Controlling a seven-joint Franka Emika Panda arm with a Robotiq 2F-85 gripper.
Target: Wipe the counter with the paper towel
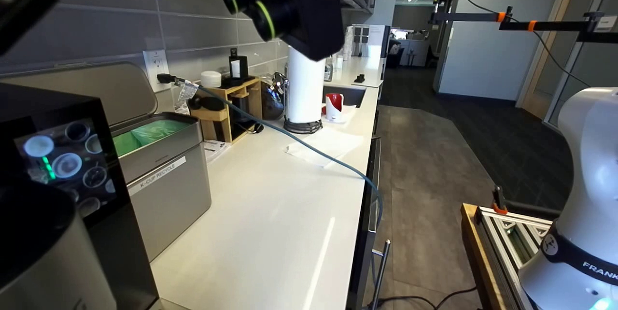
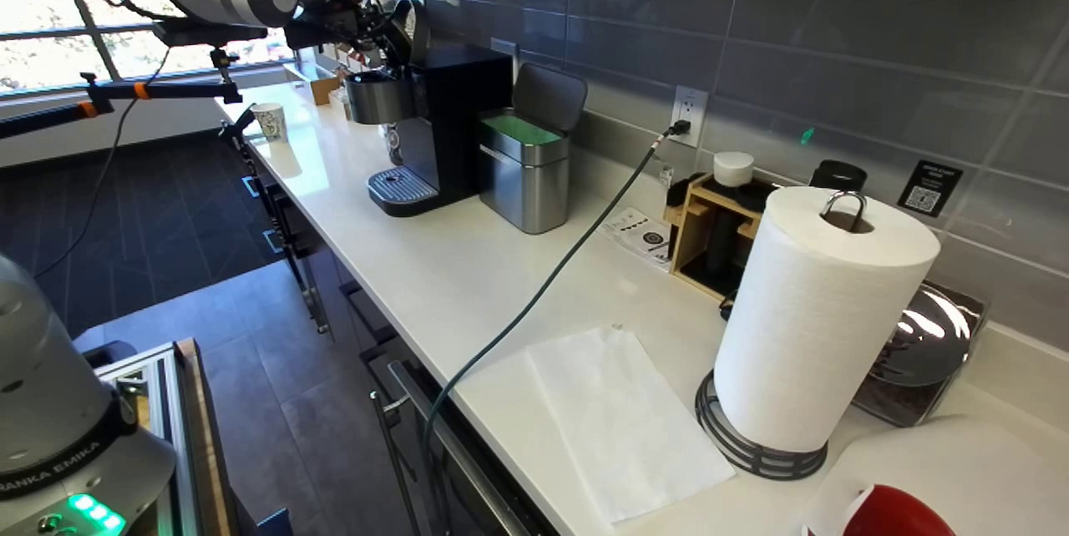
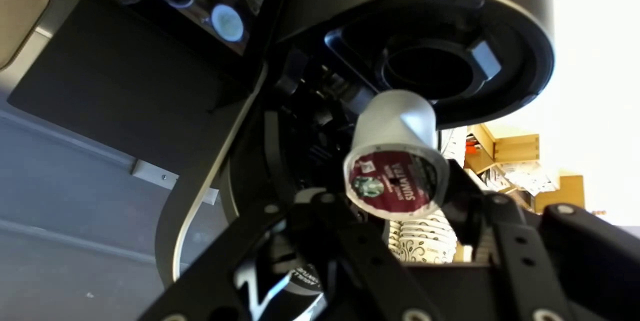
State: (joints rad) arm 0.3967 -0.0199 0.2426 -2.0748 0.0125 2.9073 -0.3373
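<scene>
The off-white counter [image 1: 270, 232] runs along the tiled wall and also shows in an exterior view [image 2: 434, 260]. A thin white paper towel [image 2: 626, 427] lies flat on it beside the upright roll, and shows in an exterior view [image 1: 333, 143]. My gripper [image 3: 392, 186] is far from the towel, raised at the coffee machine [image 2: 468, 118]. It is shut on a white coffee pod [image 3: 400, 121] with a dark red foil lid. The pod is tilted, just beside the machine's round open pod holder [image 3: 430, 73]. In both exterior views the fingertips are hard to make out.
A steel recycle bin [image 2: 526, 177] with its lid up stands beside the machine. A cable [image 2: 534, 294] crosses over the counter from the wall outlet. The paper roll [image 2: 818, 327], a wooden rack [image 1: 236, 102] and a red and white cup [image 1: 334, 106] stand further along.
</scene>
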